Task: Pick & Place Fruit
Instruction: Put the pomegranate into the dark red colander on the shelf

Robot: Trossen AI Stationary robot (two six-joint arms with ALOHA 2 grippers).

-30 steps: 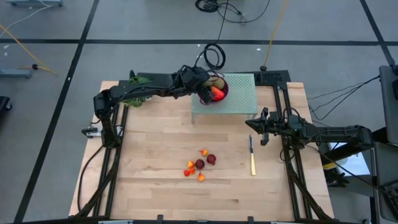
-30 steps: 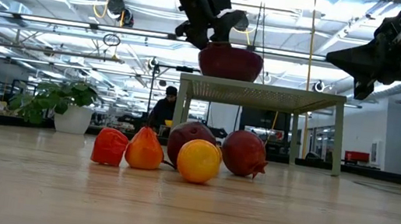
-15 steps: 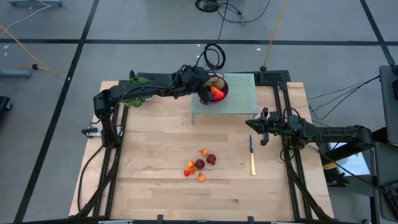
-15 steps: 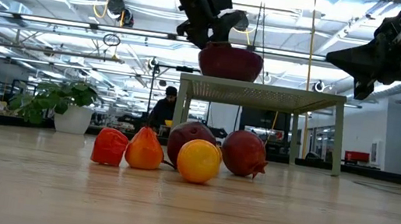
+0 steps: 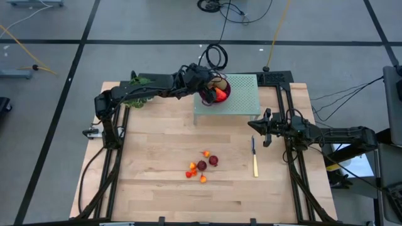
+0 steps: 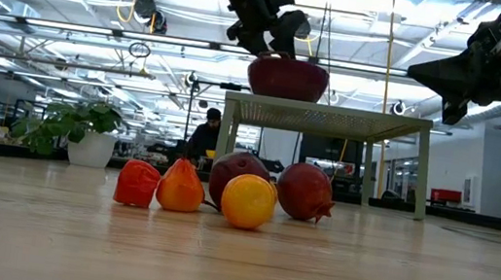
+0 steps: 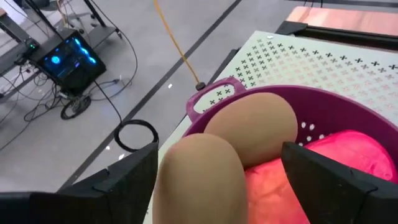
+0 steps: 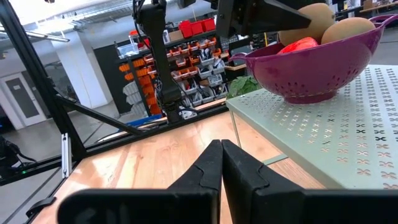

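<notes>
My left gripper (image 5: 208, 91) (image 7: 219, 152) is open above a purple colander (image 7: 323, 99) (image 5: 225, 87) that stands on a pale green perforated stand (image 5: 242, 100). In the colander lie two olive-brown kiwis (image 7: 255, 127) (image 7: 199, 180) and an elongated orange-red fruit (image 7: 348, 155). The nearer kiwi lies between and below my open fingers. Two dark red round fruits (image 5: 202, 166) (image 5: 213, 161) and several tiny orange-red ones (image 5: 191, 169) lie on the wooden table. My right gripper (image 5: 259, 130) (image 8: 221, 158) is shut and empty, at the table's right.
A yellow-handled knife (image 5: 254, 158) lies on the table near my right gripper. A green leafy bunch (image 5: 139, 81) lies at the far left under my left arm. The stand's legs (image 6: 420, 169) rise from the far half of the table.
My left gripper has risen a little above the colander. The fruit in the colander and on the table has stayed in place.
</notes>
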